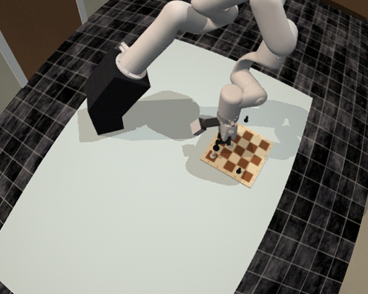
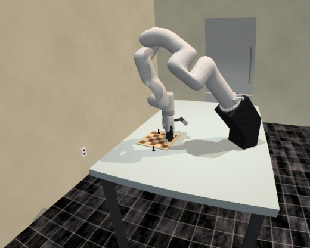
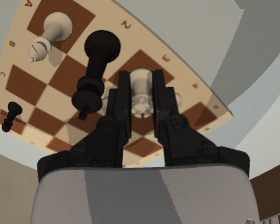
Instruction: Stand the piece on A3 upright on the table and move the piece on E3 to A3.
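Observation:
A white rook (image 3: pixel 141 82) stands upright on A3 in the wrist view. My gripper (image 1: pixel 224 142) (image 2: pixel 170 139) (image 3: pixel 141 85) is down around it, its fingers slightly parted on both sides of the rook; any gap is too narrow to see clearly. The top and exterior views hide the rook behind the gripper. A black pawn (image 1: pixel 246 119) (image 2: pixel 153 148) stands upright on the table beside the board (image 1: pixel 202 159) (image 2: pixel 143 145).
A tall black piece (image 3: pixel 102 47) (image 1: pixel 216 147) stands close by on A2. A white bishop (image 3: pixel 58 26) (image 1: pixel 213 155) stands on A1. Another black pawn (image 3: pixel 14 109) (image 1: pixel 238 170) (image 2: pixel 158 132) is on the board. White pieces show partly behind the fingers.

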`<state>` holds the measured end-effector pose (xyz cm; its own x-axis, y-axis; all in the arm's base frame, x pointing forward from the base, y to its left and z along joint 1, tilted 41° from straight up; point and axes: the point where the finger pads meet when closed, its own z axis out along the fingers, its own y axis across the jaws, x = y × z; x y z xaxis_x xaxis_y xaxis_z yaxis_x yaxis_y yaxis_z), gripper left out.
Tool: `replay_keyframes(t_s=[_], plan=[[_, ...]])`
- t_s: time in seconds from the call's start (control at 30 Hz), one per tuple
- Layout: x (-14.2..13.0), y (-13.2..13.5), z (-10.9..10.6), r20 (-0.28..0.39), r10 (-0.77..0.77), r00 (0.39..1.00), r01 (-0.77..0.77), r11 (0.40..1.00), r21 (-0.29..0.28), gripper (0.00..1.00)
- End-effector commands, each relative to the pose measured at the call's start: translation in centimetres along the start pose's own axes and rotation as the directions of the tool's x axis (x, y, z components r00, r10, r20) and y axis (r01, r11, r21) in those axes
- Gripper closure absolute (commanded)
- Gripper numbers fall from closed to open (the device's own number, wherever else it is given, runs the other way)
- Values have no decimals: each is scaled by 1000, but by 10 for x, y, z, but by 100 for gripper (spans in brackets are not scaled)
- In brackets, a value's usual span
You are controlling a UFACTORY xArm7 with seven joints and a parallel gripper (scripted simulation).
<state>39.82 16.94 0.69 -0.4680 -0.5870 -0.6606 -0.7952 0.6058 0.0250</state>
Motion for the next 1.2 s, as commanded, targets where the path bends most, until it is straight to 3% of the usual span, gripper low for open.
replay_keyframes(t_s=[0.0, 0.03, 0.07, 0.13, 0.17, 0.63, 0.97, 1.17], plan=[[0, -1, 0, 0, 0, 1000, 0, 1000, 2, 78], [0, -1, 0, 0, 0, 1000, 0, 1000, 2, 78], [0, -1, 0, 0, 0, 1000, 0, 1000, 2, 70], [0, -1, 0, 0, 0, 1000, 0, 1000, 2, 70], [0, -1, 0, 0, 0, 1000, 0, 1000, 2, 63], [0, -1, -3, 0, 0, 1000, 0, 1000, 2, 63], [0, -1, -35, 0, 0, 1000, 0, 1000, 2, 63], [0, -1, -66, 0, 0, 1000, 0, 1000, 2, 63]])
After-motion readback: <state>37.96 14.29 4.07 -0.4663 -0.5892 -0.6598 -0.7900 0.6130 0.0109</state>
